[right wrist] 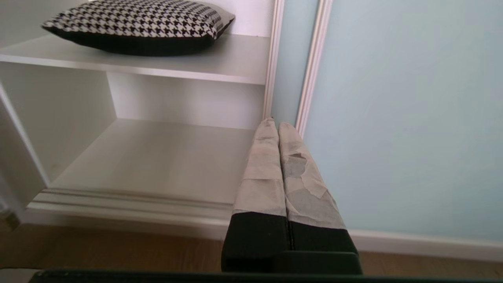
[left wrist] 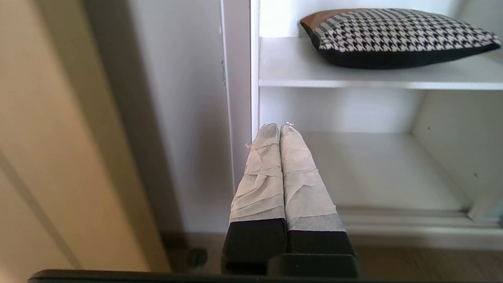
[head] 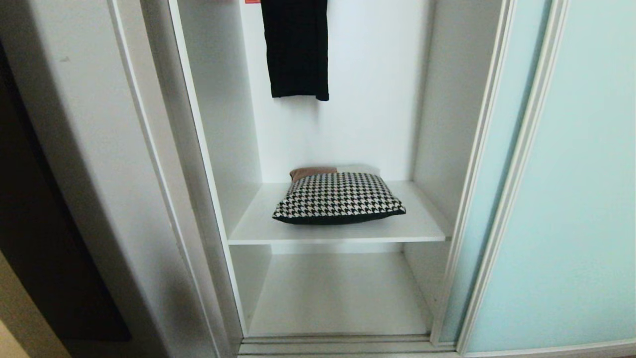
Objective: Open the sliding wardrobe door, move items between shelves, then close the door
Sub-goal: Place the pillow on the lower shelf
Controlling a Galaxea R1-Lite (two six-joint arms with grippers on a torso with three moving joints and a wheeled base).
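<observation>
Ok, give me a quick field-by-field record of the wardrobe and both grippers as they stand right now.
door: sliding wardrobe door slid to the right, opening exposed
cushion: houndstooth cushion lying flat on the upper shelf
lower shelf: lower shelf bare in what shows
hanging: black garment above the cushion, clear of it
left gripper: left gripper shut, holding nothing, low outside the wardrobe by its left frame
right gripper: right gripper shut, holding nothing, low in front of the door's edge
</observation>
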